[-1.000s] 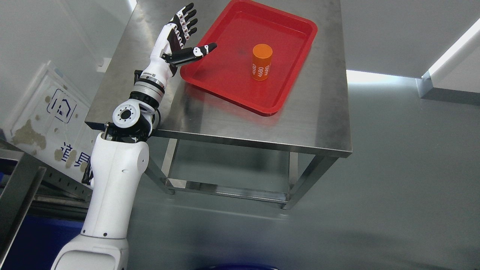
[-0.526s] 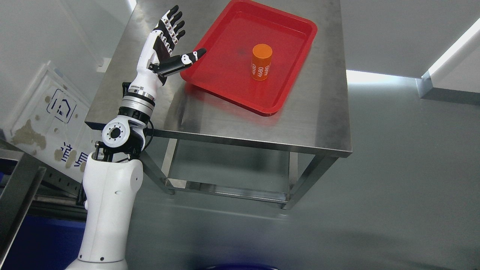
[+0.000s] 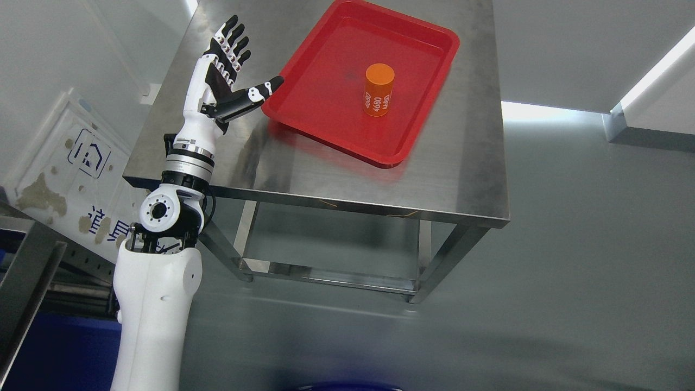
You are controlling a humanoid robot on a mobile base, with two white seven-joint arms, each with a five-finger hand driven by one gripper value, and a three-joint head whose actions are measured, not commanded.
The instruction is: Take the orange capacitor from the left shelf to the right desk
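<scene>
Nearest, we are drawing our left arm (image 3: 155, 293) back toward the lower left, its hand (image 3: 220, 81) hovering empty with fingers (image 3: 231, 38) spread and thumb jutting toward the red tray (image 3: 331, 127) on the steel surface (image 3: 304, 174), while farther back the orange capacitor (image 3: 378, 89) is standing upright inside that tray.

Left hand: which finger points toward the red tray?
The thumb of the left hand; it sticks out sideways toward the red tray, while the other fingers point up.
</scene>
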